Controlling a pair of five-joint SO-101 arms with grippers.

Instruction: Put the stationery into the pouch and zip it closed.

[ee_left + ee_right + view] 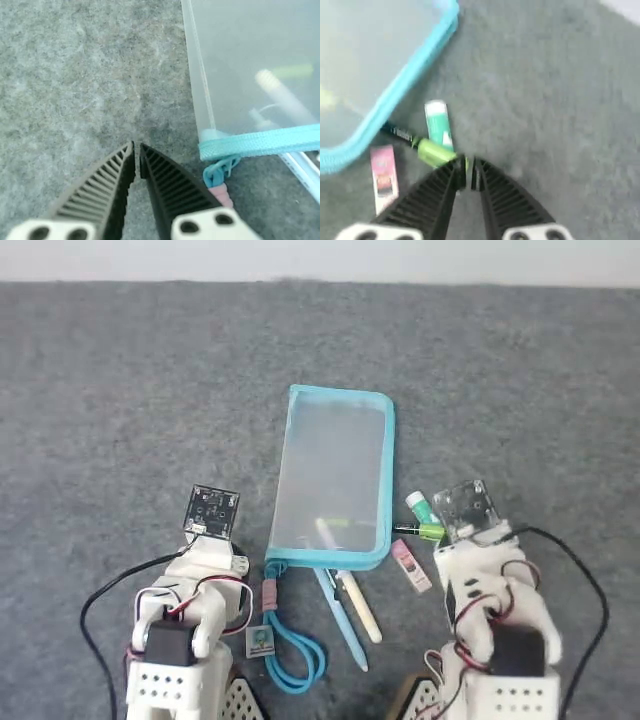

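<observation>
The pouch (335, 455) lies flat in the middle of the grey worktop (120, 390). Its zip edge (260, 142) faces the two arms, probably so that things can be slid in from their side. Something pale and something green show through its clear wall near that edge. I cannot tell whether they are inside or underneath.

The loose stationery sits close to the mouth:
- A blue pen (342, 620) and a cream pen (362, 612) lie at the pouch's 6 o'clock, pointing at the opening.
- A green marker (420, 531), a small green-and-white stick (419, 505) and a pink eraser (411, 566) lie at about 4 o'clock.
- A teal cord (292, 652) trails off at 7 o'clock.

The right gripper (469, 167) hangs low over the marker, and its fingers are pressed almost together. The marker's green cap is at one fingertip in the picture and is not nipped between the two. I cannot tell whether it is touched or still a little way below. This looks like an approach to the nearest item.

The left gripper (136, 149) is at the pouch's 8 o'clock corner. Its fingers are clenched on nothing, over bare worktop just beside the pouch's long edge. From there it could pin the pouch down or work the zip later. The pouch is not yet zipped, so the task looks to be at an early stage.
</observation>
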